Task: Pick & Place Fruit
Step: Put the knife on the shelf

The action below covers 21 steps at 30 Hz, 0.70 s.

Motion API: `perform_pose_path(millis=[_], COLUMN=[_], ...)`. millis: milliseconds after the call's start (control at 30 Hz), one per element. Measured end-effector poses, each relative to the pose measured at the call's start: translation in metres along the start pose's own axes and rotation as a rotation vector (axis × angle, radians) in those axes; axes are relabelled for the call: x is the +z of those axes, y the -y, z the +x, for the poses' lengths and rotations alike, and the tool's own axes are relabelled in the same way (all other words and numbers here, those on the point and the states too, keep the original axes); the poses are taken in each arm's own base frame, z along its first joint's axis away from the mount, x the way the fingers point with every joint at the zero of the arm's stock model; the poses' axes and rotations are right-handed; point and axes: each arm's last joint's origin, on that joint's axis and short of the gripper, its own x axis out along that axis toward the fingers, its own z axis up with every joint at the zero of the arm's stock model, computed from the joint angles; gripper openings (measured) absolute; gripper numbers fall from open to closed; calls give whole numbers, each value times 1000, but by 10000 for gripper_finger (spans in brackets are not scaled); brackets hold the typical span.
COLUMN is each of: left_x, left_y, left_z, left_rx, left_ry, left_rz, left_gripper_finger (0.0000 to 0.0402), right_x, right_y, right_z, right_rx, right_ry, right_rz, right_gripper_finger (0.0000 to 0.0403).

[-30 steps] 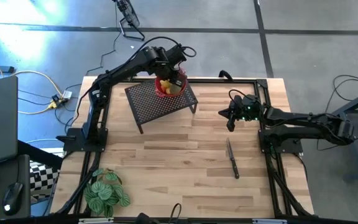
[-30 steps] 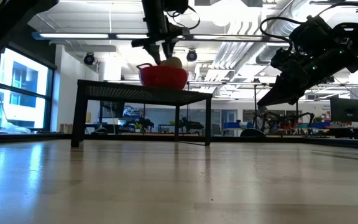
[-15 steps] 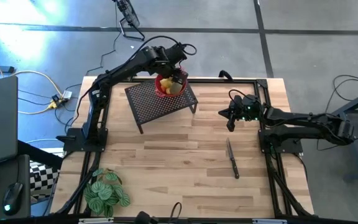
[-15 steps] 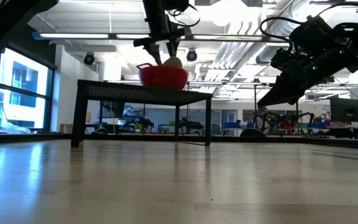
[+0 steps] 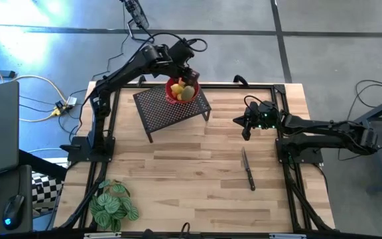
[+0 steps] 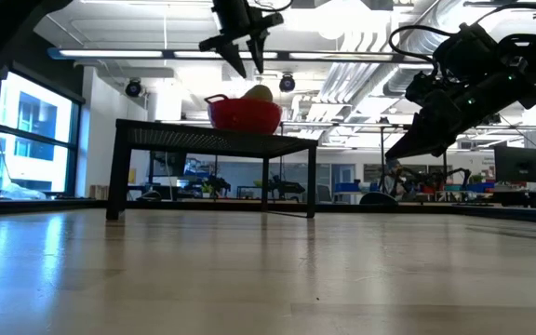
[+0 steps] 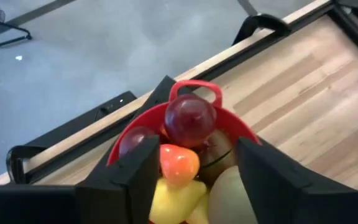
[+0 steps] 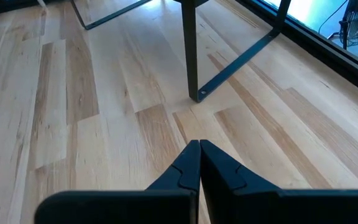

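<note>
Left tool (image 6: 247, 58), two dark fingers spread apart and holding nothing, hangs above the red bowl (image 5: 175, 97) with clear air between its fingertips and the heap. The bowl stands on the far right part of a black perforated metal stand (image 5: 171, 109) on the pale wooden desk (image 5: 197, 172). The fruit (image 7: 188, 162), small rounded pieces in dark red, orange, yellow and pale green, is piled above the rim. In the left wrist view a dark red ball (image 7: 190, 118) sits topmost beyond the fingers, and an orange piece (image 7: 179, 164) lies in line with the gap between them.

Risks, as judged: the heap is loose, so a descending finger could push a rounded piece over the rim, off the stand and across the desk; a finger catching the rim could shift the bowl toward the stand's edge.

Right tool (image 5: 246, 129), fingers pressed together and empty, waits well apart over the desk's right side, near a dark-handled knife (image 5: 247, 169).
</note>
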Motion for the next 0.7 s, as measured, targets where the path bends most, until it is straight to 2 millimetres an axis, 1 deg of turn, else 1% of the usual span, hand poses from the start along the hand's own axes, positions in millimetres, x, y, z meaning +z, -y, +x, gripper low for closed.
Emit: perform_pose_path(millis=[100,367,400,467,600,700], left_x=[-2,-5,-6,-6,-6,-4], left_y=[1,8,9,10,10,12], left_z=[-4,-5,-5,-5,-4,-4], left_rx=[-20,-45,-48,-53,-105,-127], left_ry=[-8,-18,-20,-24,-52,-35], left_rz=[15,42,44,44,48,64], left_gripper_finger=[163,25,14,7,21,23], right_x=[0,0,0,0,0,0], right_y=[0,0,0,0,0,0], right_z=[0,0,0,0,0,0], right_rx=[-1,-3,-3,-3,-3,-3], right_ry=[0,0,0,0,0,0], right_rz=[0,0,0,0,0,0], right_gripper_finger=[2,2,2,2,2,3])
